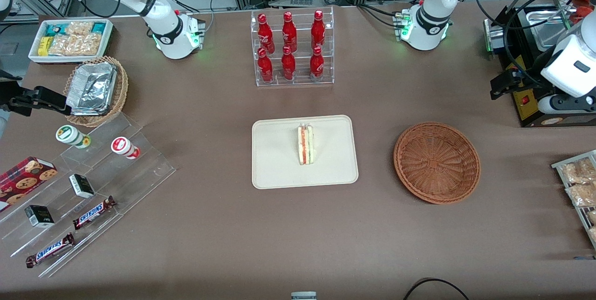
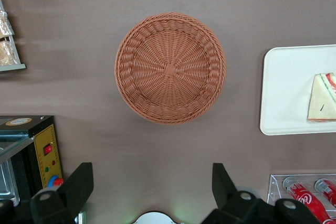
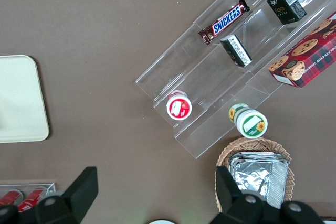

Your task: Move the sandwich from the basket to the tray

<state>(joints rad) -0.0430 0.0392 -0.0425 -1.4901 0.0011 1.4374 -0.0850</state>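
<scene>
One sandwich (image 1: 306, 145) lies on the tray (image 1: 274, 169), standing on edge near the tray's middle with its red and green filling facing up, and nothing grips it. Beside the tray, toward the working arm's end of the counter (image 1: 223, 225), sits the basket (image 1: 436, 162), bare inside. The front view gives the whole layout: a clear rack of red bottles (image 1: 291, 46) farther from the camera than the tray, and the working arm pulled up high near a black appliance (image 1: 526, 81), well apart from the tray. The left wrist view adds what the front view cannot: the hand (image 2: 152, 190) hangs above bare counter just beside the basket, its two dark fingers (image 2: 79, 184) spread wide and holding nothing. That same view catches only one end of the tray, with the sandwich's pale bread face showing. The right wrist view shows another corner of the tray and the clear stepped shelf (image 3: 231, 72) with its Snickers bars (image 3: 224, 20), but not the sandwich.
</scene>
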